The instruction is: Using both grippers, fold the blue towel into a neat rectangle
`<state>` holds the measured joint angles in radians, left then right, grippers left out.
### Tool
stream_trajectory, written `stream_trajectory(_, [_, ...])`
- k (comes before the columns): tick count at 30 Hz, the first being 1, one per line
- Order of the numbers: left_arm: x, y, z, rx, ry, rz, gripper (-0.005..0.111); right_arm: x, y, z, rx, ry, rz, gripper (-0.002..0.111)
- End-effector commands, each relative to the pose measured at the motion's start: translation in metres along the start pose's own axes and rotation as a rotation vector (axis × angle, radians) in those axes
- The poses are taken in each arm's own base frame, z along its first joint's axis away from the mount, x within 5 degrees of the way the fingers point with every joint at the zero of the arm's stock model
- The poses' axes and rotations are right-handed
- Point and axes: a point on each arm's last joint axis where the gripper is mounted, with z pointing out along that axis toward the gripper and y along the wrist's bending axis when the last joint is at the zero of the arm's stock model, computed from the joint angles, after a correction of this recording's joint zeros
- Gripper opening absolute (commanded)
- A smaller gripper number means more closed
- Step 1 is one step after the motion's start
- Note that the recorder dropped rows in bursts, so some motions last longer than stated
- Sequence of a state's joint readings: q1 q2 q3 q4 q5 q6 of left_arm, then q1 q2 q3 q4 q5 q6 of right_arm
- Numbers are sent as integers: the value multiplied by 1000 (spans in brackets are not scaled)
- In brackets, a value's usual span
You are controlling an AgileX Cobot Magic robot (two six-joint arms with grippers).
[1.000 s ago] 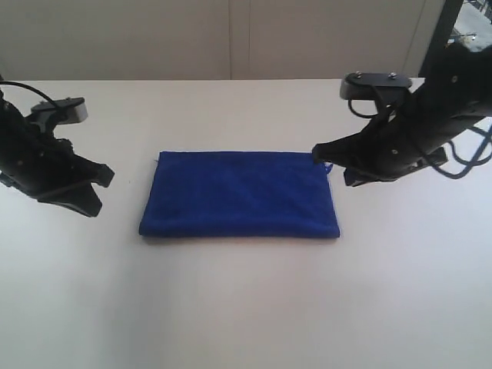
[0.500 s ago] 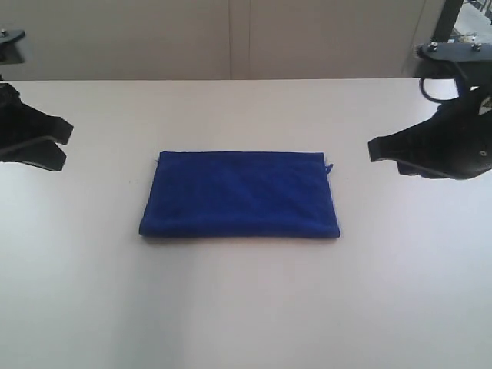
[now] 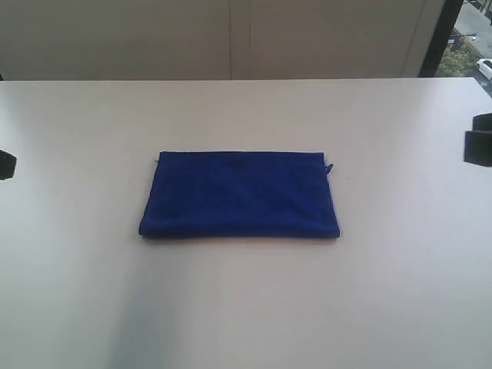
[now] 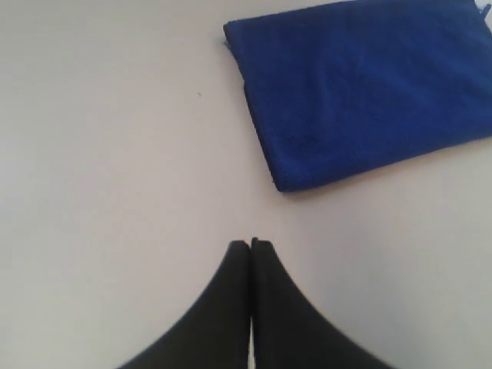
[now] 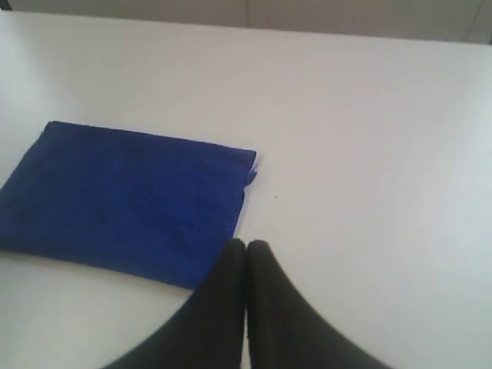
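Observation:
The blue towel [image 3: 240, 194] lies flat on the white table as a folded rectangle, with a small loop sticking out at its far right corner. It also shows in the left wrist view as the blue towel [image 4: 361, 84] and in the right wrist view as the blue towel [image 5: 123, 200]. My left gripper [image 4: 250, 244] is shut and empty, well clear of the cloth. My right gripper [image 5: 246, 244] is shut and empty too, raised off to the towel's right. In the exterior view only a dark bit of the left gripper [image 3: 4, 164] and of the right gripper [image 3: 480, 142] shows at the picture's edges.
The white table [image 3: 246, 307] stretches all round the towel. A pale wall runs behind its far edge, with a window strip at the top right corner.
Both arms have pulled back outward from the towel's sides, left to the left and right to the right, until almost out of the exterior view. The towel has not moved.

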<state>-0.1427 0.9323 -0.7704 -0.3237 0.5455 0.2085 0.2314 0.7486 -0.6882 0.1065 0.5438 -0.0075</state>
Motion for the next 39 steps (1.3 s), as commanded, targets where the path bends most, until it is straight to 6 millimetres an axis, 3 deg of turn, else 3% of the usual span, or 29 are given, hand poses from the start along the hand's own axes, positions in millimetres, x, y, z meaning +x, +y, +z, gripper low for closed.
stream_trajectory(1, [17,-8,-27,-4,-106,18,0,15,-1,-29,3,-105,-20,0])
stream_trajectory(8, [38,-16,-56,-24,-251,69,0,33,-2,-55,0,-330,-33,0])
stream_trajectory(14, [45,-18,-57,-14,-207,81,0,40,-2,-57,-1,-350,-33,0])
stream_trajectory(32, [44,-18,-57,-18,-220,81,0,40,-2,-57,-1,-343,-33,0])
stream_trajectory(39, [43,-17,-57,-21,-229,80,0,44,-4,-76,30,-434,-10,0])
